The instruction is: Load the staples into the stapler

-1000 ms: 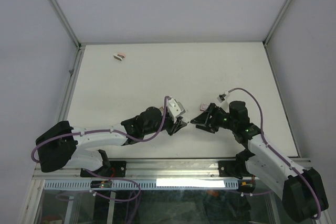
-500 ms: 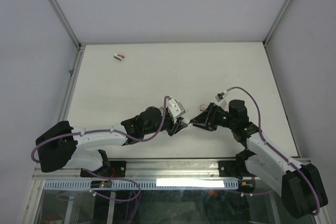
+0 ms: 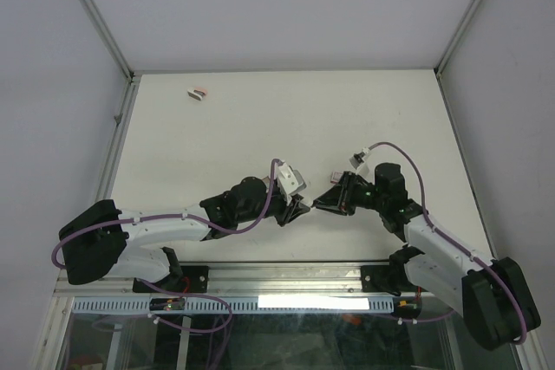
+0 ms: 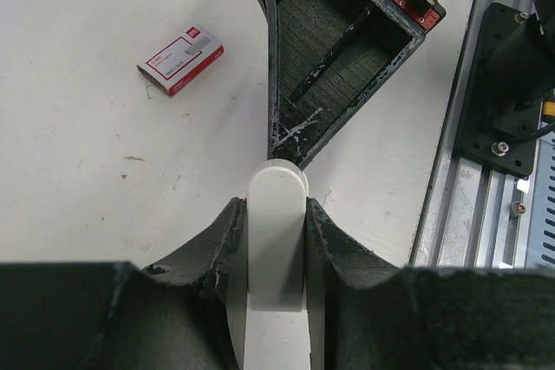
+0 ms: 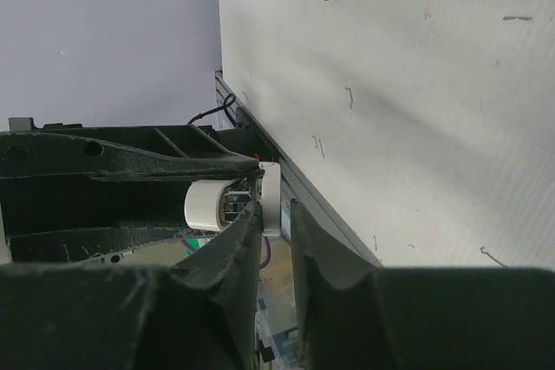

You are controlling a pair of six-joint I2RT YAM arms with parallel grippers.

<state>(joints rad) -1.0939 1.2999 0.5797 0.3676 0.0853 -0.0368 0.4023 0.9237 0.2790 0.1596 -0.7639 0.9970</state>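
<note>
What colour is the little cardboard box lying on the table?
The box is red and white, clearest in the left wrist view.

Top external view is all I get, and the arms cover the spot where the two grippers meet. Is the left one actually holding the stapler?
Observer: Yes. In the left wrist view the left gripper is shut on the stapler, which shows as a white, round-ended bar.
Operator: And the right one?
Observer: The right wrist view shows the right gripper closing on a thin white part of the stapler.
Operator: Anything loose near them?
Observer: A red-and-white box lies flat on the table. In the left wrist view it is left of the right gripper and touches nothing.
</note>
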